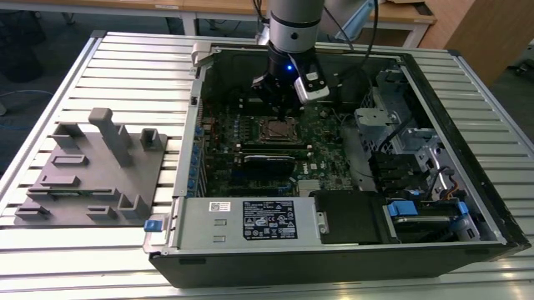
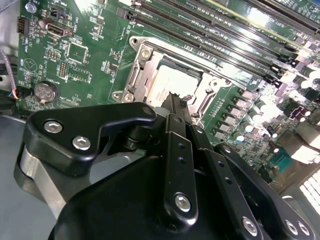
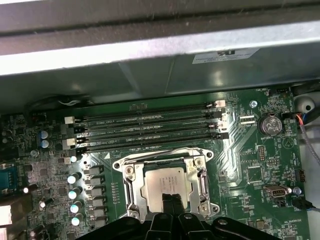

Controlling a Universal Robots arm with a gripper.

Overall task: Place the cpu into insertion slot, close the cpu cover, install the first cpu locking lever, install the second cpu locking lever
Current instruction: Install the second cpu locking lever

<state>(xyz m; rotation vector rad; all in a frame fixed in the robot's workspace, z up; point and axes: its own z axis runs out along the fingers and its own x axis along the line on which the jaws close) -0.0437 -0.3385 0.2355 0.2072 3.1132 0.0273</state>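
Hovering inside the open computer case [image 1: 467, 206], the tool [image 1: 276, 107] hangs directly above the insertion slot [image 1: 276, 130] on the green motherboard [image 1: 326, 156]. Tool fingers [image 2: 176, 107] are pressed together, tips side by side with no visible gap, holding nothing; the same is seen in the first wrist view [image 3: 170, 202].

The cpu [image 3: 165, 186] lies flat in the slot directly beneath the tool tips, dull silver top facing up. The cpu cover [image 3: 131, 187] lies down around it, its window framing the chip. Tips sit just above the chip's near edge; contact cannot be judged.

Four long black memory slots [image 3: 150, 131] run parallel just beyond the socket, on the far side from the tool body. A round coin battery [image 3: 270, 124] sits well off to one side of the tool.

In the exterior view, a grey fixture block [image 1: 92, 169] rests on the slatted worktop [image 1: 50, 262], well apart from the tool, to the exterior view's left of the case.
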